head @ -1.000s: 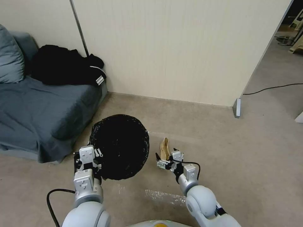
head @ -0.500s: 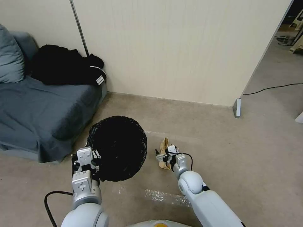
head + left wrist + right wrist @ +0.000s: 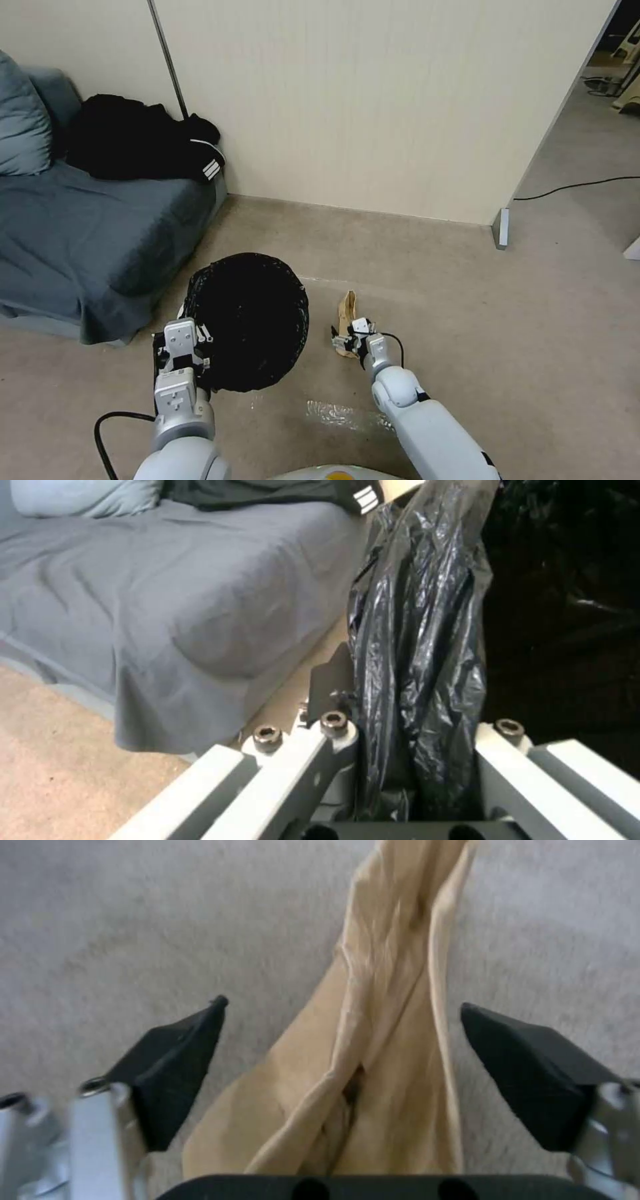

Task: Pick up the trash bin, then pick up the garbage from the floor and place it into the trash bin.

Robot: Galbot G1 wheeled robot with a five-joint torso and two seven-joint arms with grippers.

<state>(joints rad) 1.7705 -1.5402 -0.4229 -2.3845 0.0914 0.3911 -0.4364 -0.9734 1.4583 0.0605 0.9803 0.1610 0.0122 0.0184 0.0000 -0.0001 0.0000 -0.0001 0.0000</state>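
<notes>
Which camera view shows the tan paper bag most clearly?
The right wrist view: the paper bag lies on the carpet between the open right gripper fingers. The head view shows it small, beside the trash bin.

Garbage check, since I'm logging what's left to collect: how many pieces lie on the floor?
1: a tan paper bag on the carpet right of the trash bin, between the open right gripper fingers. The bin may hide more.

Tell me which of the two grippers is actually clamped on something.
The left gripper: its fingers pinch the black-bagged rim of the trash bin. The right gripper is open, its pads straddling the tan paper bag on the floor without touching it.
</notes>
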